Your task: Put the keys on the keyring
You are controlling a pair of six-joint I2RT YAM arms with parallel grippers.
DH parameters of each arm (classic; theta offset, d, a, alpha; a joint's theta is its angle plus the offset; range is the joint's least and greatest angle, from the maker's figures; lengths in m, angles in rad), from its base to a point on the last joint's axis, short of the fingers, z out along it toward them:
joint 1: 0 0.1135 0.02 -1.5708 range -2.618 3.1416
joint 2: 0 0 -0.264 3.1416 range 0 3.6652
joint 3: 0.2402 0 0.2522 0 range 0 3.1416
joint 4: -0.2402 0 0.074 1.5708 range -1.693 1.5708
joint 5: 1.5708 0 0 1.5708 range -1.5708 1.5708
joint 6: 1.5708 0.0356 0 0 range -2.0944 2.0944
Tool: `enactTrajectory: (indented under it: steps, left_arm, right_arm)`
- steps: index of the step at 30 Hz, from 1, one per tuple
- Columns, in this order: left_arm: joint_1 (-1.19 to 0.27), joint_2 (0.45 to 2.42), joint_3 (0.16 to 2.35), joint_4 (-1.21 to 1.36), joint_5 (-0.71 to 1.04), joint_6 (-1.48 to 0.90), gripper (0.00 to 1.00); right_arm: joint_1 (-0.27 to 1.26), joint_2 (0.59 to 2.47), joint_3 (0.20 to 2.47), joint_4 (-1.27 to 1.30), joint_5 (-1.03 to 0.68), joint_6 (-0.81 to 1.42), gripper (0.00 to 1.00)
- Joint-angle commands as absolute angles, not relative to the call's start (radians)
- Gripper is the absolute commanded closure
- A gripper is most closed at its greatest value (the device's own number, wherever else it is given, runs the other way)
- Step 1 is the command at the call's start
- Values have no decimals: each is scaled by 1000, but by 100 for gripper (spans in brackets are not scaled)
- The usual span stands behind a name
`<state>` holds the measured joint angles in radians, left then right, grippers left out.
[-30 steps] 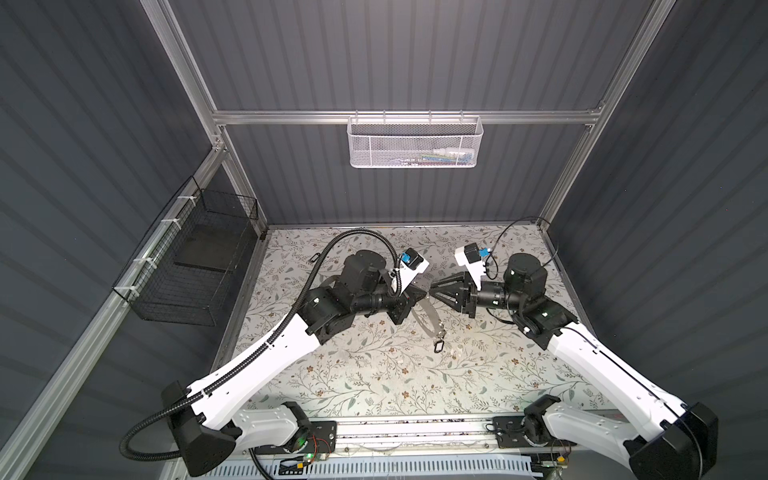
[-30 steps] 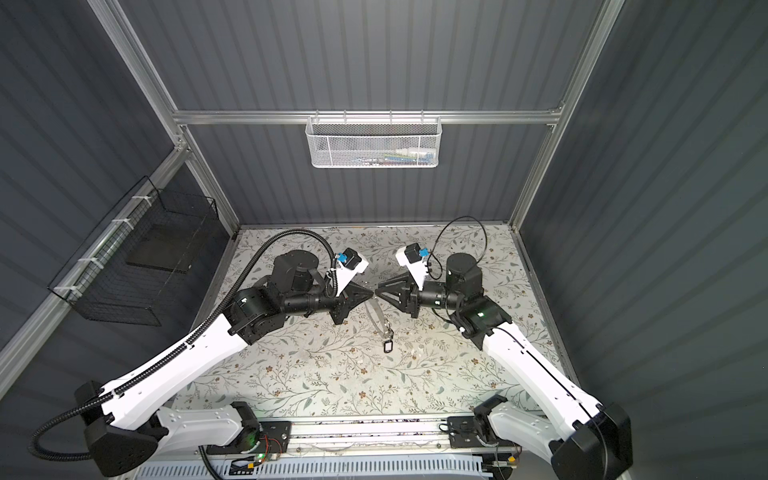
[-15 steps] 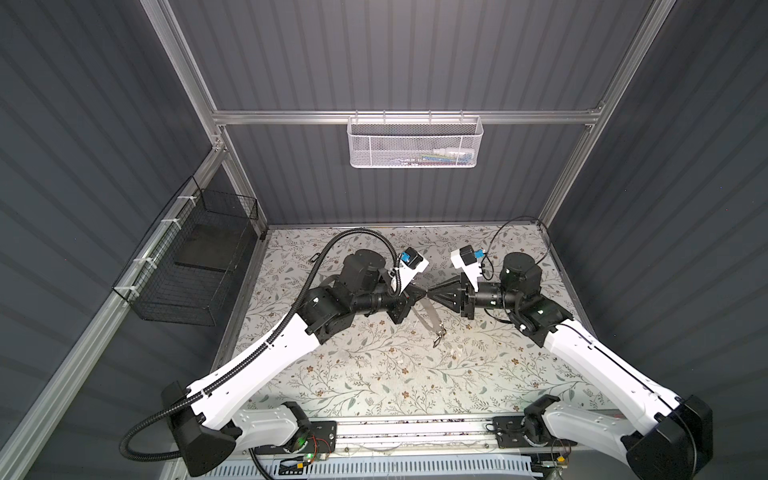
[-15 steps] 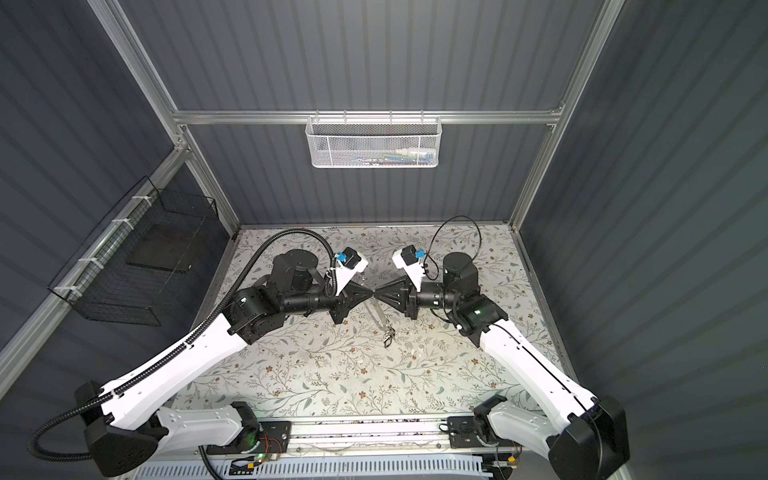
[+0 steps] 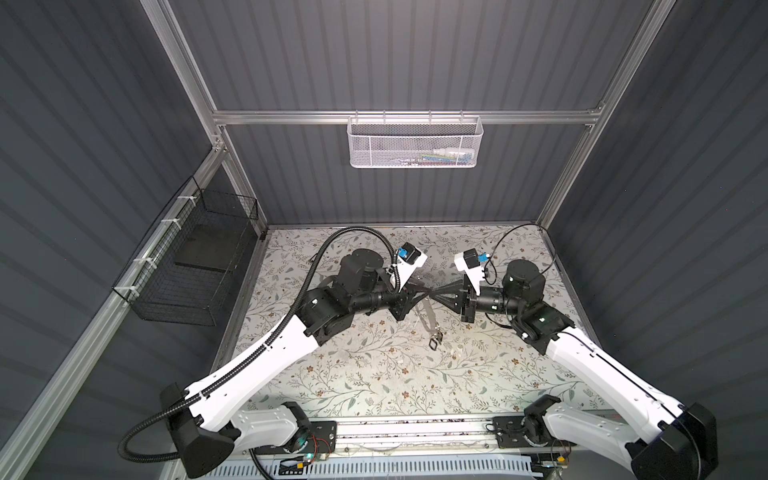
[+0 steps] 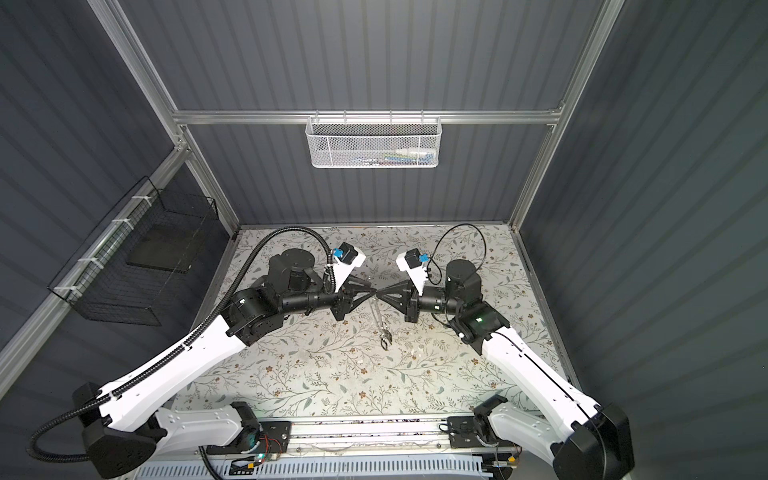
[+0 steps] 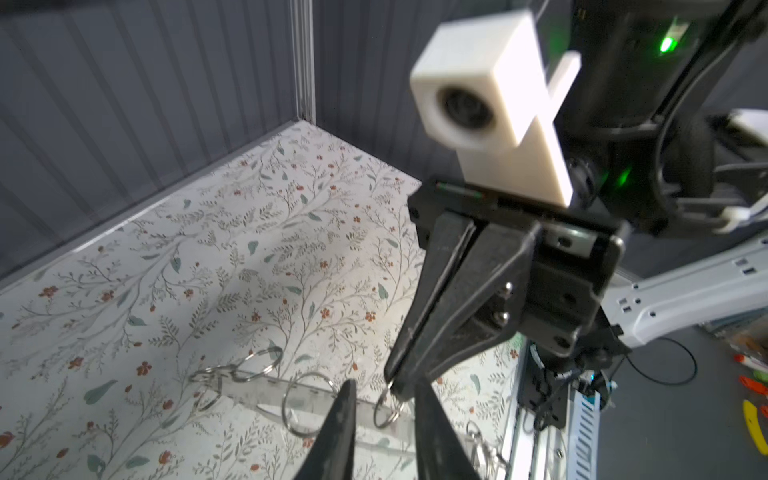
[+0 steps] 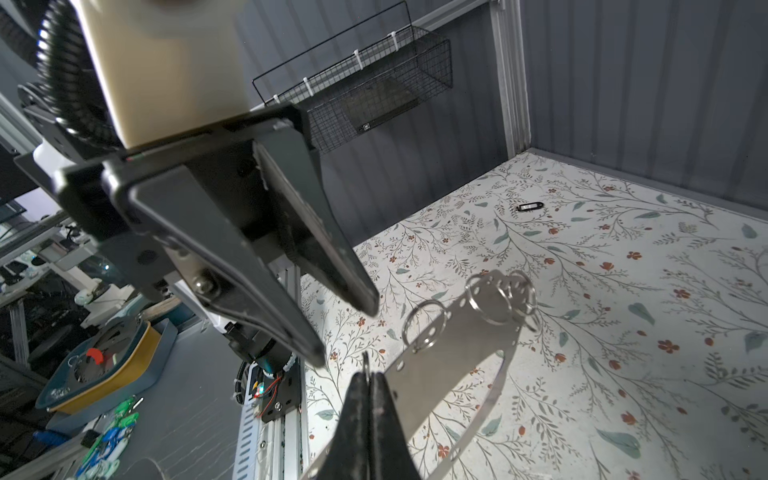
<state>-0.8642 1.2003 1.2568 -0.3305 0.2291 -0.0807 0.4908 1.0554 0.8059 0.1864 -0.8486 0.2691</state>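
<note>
Visibly, several keyrings (image 8: 457, 353) and one loose key (image 8: 530, 206) appear.

Under the jaws you have a pale mat (image 5: 374, 374) printed with leafy sprigs and small red flowers. Dark grey ribbed walls (image 5: 415, 54) close the cell in behind the jaws and on both sides, held by a bare aluminium frame (image 5: 185, 66). Behind and well above the jaws, a white mesh basket (image 5: 415, 143) hangs from the crossbar (image 5: 291, 117); its contents are too small to tell. Left of the jaws a black wire basket (image 5: 187, 270) hangs on the side wall with a dark slab (image 5: 203, 249) in it. In front of the jaws a metal rail (image 5: 415, 430) edges the mat. The light is even and the shadows soft. Past the rail, the right wrist view shows you a cluttered grey bench (image 8: 187, 415).
</note>
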Motion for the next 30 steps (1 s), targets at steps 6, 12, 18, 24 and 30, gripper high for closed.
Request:
enactTrajectory:
  steps: [6, 12, 18, 24, 30]
  left_arm:
    - [-867, 1054, 1041, 35, 128, -317, 76]
    - [-868, 1084, 976, 166, 147, -394, 77]
    - [-868, 1128, 993, 228, 175, -411, 77]
    - [-868, 1170, 1037, 222, 214, -408, 77]
    - [-868, 1168, 1037, 238, 237, -410, 79]
  right_arm:
    - [492, 1045, 698, 656, -713, 582, 100]
    - [497, 1068, 653, 880, -648, 746, 98]
    - [506, 1065, 643, 917, -640, 775, 98]
    - [524, 1055, 647, 886, -647, 746, 98]
    - [531, 1051, 649, 856, -645, 722, 98]
